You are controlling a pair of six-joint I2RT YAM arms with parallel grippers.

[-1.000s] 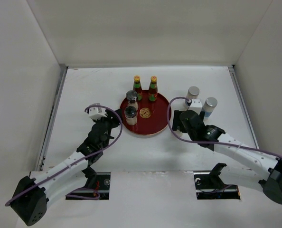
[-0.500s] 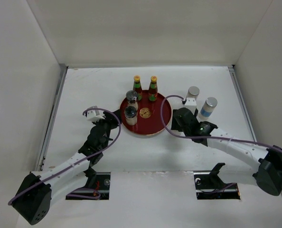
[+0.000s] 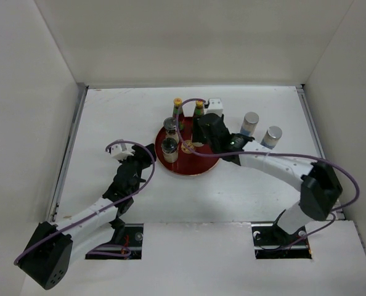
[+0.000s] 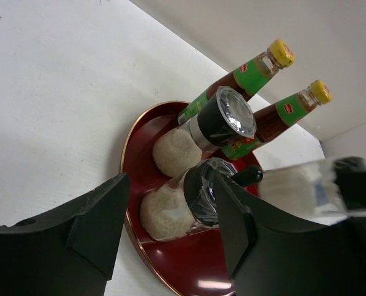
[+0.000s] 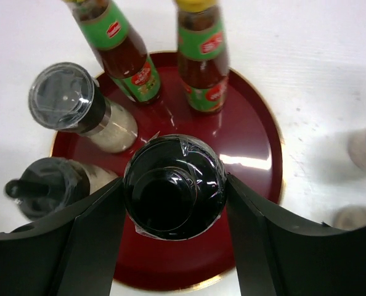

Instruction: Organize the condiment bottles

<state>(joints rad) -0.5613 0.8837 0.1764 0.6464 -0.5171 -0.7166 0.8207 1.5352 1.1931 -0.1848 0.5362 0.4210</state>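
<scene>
On the round red tray (image 3: 182,168) stand two slim red bottles (image 3: 178,111) (image 5: 203,52) with yellow caps and two light-filled jars (image 3: 169,147) (image 5: 66,102) with dark lids. My right gripper (image 5: 174,188) is shut on a dark-lidded jar (image 5: 170,185) over the tray's middle; from above the gripper (image 3: 204,137) hides that jar. Two white silver-topped shakers (image 3: 251,122) stand on the table right of the tray. My left gripper (image 4: 170,177) (image 3: 147,154) is open at the tray's left rim, facing the nearer jar (image 4: 167,213), with nothing held.
White walls close in the table at the back and both sides. A metal rail (image 3: 69,148) runs along the left edge. The right arm (image 3: 275,163) stretches across the table in front of the shakers. Purple cables loop beside both wrists.
My right gripper closed on a dark-lidded jar beside the shakers and swung left with it to over the tray. The left gripper stayed at the tray's left rim.
</scene>
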